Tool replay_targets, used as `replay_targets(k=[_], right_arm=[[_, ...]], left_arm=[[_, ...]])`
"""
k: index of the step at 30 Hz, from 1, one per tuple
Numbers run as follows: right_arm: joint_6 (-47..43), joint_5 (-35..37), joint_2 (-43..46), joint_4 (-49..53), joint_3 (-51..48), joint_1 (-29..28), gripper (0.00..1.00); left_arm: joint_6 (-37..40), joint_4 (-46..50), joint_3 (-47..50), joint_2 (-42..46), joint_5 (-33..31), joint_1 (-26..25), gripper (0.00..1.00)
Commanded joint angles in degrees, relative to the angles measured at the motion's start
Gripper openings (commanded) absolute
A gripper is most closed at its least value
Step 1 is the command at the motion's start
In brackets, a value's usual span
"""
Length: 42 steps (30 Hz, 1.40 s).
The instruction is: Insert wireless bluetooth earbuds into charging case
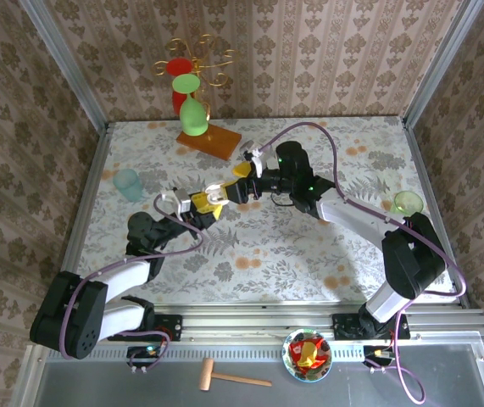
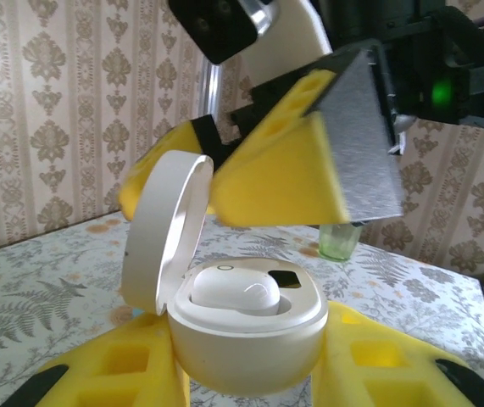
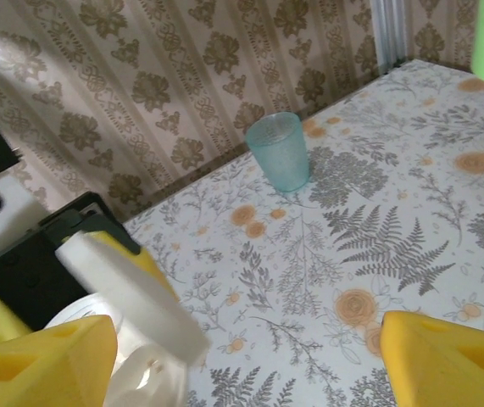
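Seemingly halfway: one earbud (image 2: 235, 292) sits in the open charging case (image 2: 250, 339) the left pincer (image 2: 250, 377) grasps; right pincer (image 3: 242, 365) released.

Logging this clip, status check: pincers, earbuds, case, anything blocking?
Left pincer shut on charging case, lid open. Right pincer open, close above it. One white earbud seated inside. No obstruction seen.
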<state>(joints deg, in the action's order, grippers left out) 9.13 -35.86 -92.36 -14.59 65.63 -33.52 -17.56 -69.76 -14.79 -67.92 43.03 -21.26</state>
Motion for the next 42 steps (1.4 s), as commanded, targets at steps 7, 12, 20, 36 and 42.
replay_targets(k=[7,12,20,36,42], right_arm=[[5.83,4.83,8.37,-8.23,-7.19,0.38,0.82],[13.22,25.17,-0.16,0.35,-2.33,2.0,0.78],[14.19,30.58,-21.64,15.27,17.07,1.97,0.65],[4.07,32.51,-47.8,38.55,50.37,-1.46,0.48],[2.14,35.76,-51.19,44.95,57.25,-2.99,0.46]], left_arm=[[0.39,-0.46,0.4,1.05,-8.87,3.51,0.26],[0.65,0.66,1.84,4.91,-11.22,5.28,0.25],[3.16,10.68,3.08,15.44,-14.28,5.44,0.26],[4.64,13.9,3.27,18.58,-13.63,5.43,0.26],[4.29,12.88,3.18,17.96,-13.24,5.41,0.26]])
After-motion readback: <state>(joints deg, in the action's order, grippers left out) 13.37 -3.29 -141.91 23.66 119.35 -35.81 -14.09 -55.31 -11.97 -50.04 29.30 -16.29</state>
